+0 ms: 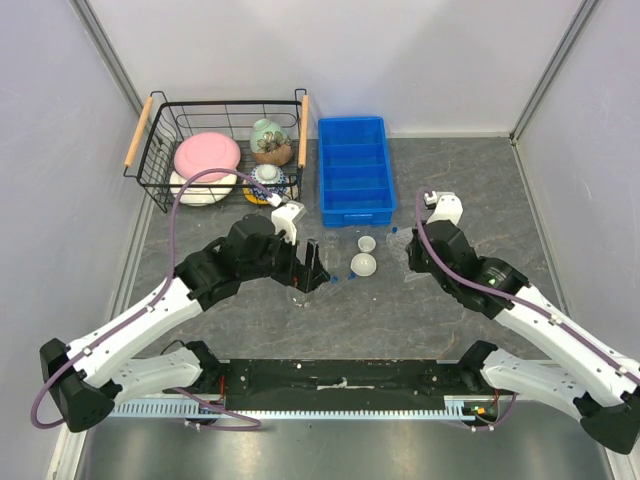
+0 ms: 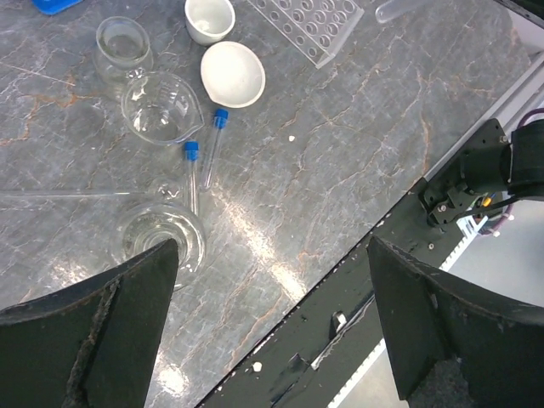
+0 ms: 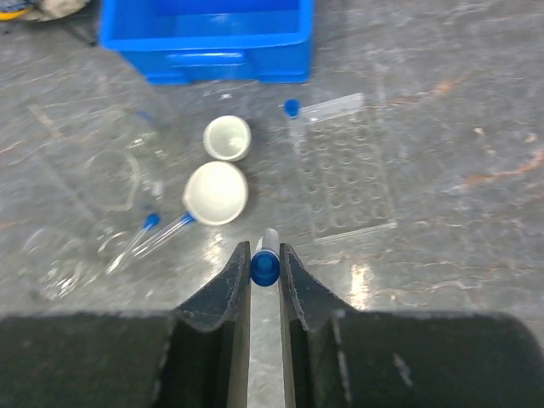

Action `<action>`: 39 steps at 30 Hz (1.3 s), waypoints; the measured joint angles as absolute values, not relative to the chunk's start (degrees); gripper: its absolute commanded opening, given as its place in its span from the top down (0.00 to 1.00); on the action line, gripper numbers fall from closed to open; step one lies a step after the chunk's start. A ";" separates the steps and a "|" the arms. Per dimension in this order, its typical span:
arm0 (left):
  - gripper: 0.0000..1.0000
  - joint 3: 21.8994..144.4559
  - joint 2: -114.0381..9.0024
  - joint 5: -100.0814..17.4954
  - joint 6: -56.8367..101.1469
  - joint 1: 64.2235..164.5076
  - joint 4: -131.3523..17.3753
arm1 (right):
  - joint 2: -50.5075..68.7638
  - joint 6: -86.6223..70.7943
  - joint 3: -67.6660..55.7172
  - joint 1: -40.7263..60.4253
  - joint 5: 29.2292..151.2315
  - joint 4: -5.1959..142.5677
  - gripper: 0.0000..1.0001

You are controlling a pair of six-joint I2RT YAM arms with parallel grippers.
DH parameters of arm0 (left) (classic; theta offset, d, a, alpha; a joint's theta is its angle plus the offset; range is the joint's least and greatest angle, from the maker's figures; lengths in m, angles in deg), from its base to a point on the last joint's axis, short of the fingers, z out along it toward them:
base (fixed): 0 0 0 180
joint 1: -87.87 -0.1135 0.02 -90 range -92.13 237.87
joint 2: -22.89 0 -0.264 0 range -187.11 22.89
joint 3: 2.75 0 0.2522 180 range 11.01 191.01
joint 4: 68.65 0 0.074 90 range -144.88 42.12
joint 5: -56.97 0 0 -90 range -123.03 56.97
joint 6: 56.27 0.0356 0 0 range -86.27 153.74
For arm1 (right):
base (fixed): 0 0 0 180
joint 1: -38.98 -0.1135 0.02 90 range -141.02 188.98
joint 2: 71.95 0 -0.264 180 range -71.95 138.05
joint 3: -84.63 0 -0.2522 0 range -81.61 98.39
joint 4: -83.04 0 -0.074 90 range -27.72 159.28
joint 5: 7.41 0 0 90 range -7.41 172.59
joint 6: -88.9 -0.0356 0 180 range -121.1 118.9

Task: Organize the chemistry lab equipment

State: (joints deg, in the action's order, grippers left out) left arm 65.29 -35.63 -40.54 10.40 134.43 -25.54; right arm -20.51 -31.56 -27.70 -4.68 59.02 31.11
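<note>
- Chemistry lab equipment (image 1: 363,264) lies loose on the grey marbled table (image 1: 460,190), in front of the blue plastic bin (image 1: 355,170) and between the two arms.
- The blue plastic bin is divided crosswise into compartments and stands just right of the black wire basket (image 1: 230,103).
- The black wire basket has wooden handles. It holds a pink dish (image 1: 207,155) resting on a white bowl (image 1: 200,190), with patterned ceramic pieces (image 1: 270,140) beside them.
- Two small white bowl-shaped dishes (image 2: 233,74) sit upright, just beside each other.
- Three clear glass vessels (image 2: 161,106) stand near the dishes, and two blue-capped clear tubes (image 2: 191,174) lie flat among them.
- A clear plastic tube rack (image 3: 344,170) lies flat to the right of the dishes, with one capped tube (image 3: 327,106) lying at its far edge.
- The left gripper (image 2: 270,246) hangs over the glass vessels with its jaws spread wide and nothing between them. That arm reaches in toward the centre of the table.
- The right gripper (image 3: 263,255) points toward the bin with its jaws pinched on the cap end of a held clear tube (image 3: 270,238), above the rack and to the right of the dishes.
</note>
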 measured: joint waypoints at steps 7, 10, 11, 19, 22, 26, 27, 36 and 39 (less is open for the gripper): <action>0.03 64.15 -34.61 -40.04 10.99 134.43 -25.37 | -17.93 -31.14 -33.38 -4.68 47.74 36.83 1.00; 0.03 63.63 -34.85 -40.19 11.12 134.43 -25.48 | -17.17 -30.64 -35.46 -4.68 45.42 40.16 1.00; 0.03 63.39 -34.91 -40.21 11.17 134.43 -25.45 | -16.47 -30.49 -35.76 -4.66 44.90 41.14 1.00; 0.03 62.67 -35.37 -40.65 11.82 134.43 -25.45 | -9.04 -29.81 -37.25 -4.66 43.94 49.03 1.00; 0.03 62.60 -35.37 -40.67 12.15 134.43 -25.45 | -6.55 -29.79 -37.25 -4.66 43.91 51.57 1.00; 0.03 62.36 -35.37 -40.67 12.44 134.43 -25.45 | -4.12 -29.76 -37.27 -4.60 43.91 54.45 1.00; 0.03 62.34 -35.37 -40.67 12.46 134.43 -25.43 | -3.60 -29.76 -37.27 -4.44 43.94 55.13 1.00; 0.04 62.30 -35.59 -40.69 13.07 134.43 -25.45 | -1.50 -29.83 -39.00 -0.29 46.36 59.24 1.00; 0.04 62.30 -35.63 -40.69 13.16 134.43 -25.45 | -1.23 -29.81 -39.85 1.39 47.89 60.02 1.00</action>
State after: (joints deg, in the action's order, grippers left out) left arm 62.30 -35.63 -40.69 13.16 134.43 -25.45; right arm -1.23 -29.81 -39.85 1.39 47.89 60.02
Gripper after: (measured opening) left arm 0.965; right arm 0.207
